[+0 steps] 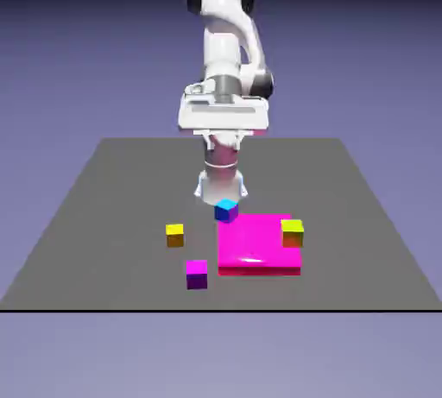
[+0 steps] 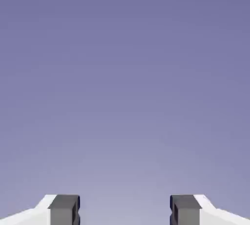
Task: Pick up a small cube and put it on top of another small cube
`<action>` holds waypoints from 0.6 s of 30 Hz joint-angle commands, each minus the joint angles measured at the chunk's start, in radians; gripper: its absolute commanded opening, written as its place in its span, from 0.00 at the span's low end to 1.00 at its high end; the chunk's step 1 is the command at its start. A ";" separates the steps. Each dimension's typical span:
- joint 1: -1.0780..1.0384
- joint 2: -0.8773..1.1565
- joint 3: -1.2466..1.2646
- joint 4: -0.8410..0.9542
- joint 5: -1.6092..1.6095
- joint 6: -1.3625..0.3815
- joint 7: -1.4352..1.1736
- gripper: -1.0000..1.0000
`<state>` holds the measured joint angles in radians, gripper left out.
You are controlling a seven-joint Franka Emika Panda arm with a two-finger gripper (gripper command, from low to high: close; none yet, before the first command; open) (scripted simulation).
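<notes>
The small cube (image 1: 197,273), magenta on top with purple sides, sits on the grey table toward its front edge. The other small cube (image 1: 226,209), cyan on top with blue sides, rests farther back, just in front of the robot's base and touching the slab's back left corner. My gripper (image 1: 223,120) is held high above the table, well away from both cubes. In the hand view the gripper (image 2: 125,209) is open, its two grey fingertips (image 2: 64,209) wide apart with nothing between them. Only the plain backdrop shows there.
A large flat magenta slab (image 1: 259,245) lies to the right of the small cube. A larger yellow-green and orange cube (image 1: 293,232) stands on the slab's back right corner. A small yellow cube (image 1: 175,234) sits left of the slab.
</notes>
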<state>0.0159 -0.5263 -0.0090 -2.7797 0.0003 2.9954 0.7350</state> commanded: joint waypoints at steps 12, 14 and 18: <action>0.038 0.435 -0.089 0.301 0.003 -0.414 -0.060 0.50; 0.045 0.507 -0.104 0.352 0.004 -0.483 -0.070 0.50; 0.058 0.652 -0.134 0.452 0.005 -0.621 -0.090 0.50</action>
<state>0.0731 0.1261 -0.1427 -2.3276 0.0053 2.3750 0.6446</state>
